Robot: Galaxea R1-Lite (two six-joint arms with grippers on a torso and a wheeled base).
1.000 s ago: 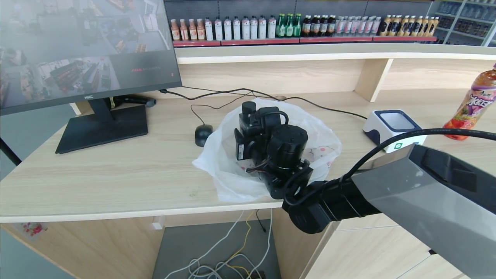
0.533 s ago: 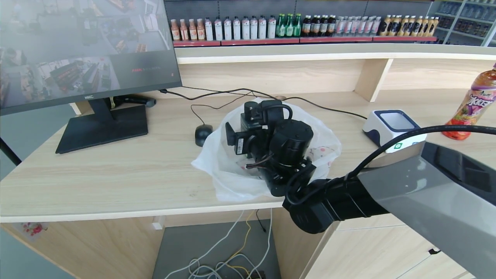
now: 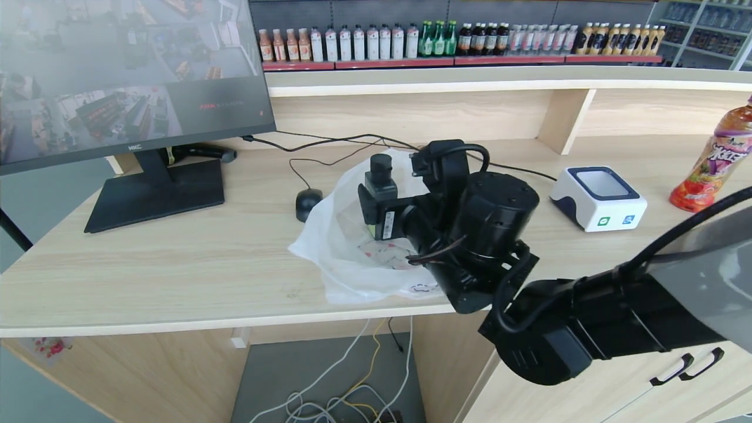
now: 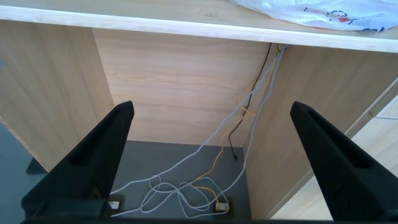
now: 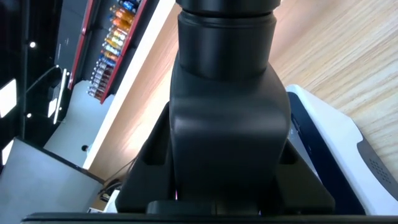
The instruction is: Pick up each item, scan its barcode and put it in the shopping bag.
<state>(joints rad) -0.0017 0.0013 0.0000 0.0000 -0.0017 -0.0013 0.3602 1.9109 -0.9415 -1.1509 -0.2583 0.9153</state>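
Shopping bag (image 3: pixel 343 273) on worktop (image 3: pixel 176 258), barcode scanner (image 3: pixel 596 197) at its three o'clock; left end effector (image 4: pixel 211 162) spread, right end effector (image 3: pixel 380 202) unclear.

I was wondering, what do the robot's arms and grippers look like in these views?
The right arm is black with round drum-shaped joints and a grey angular shell nearer the shoulder; a thick black cable runs along it. The right gripper is black and blocky with a small white label. The left gripper has two black wedge-shaped jaws.
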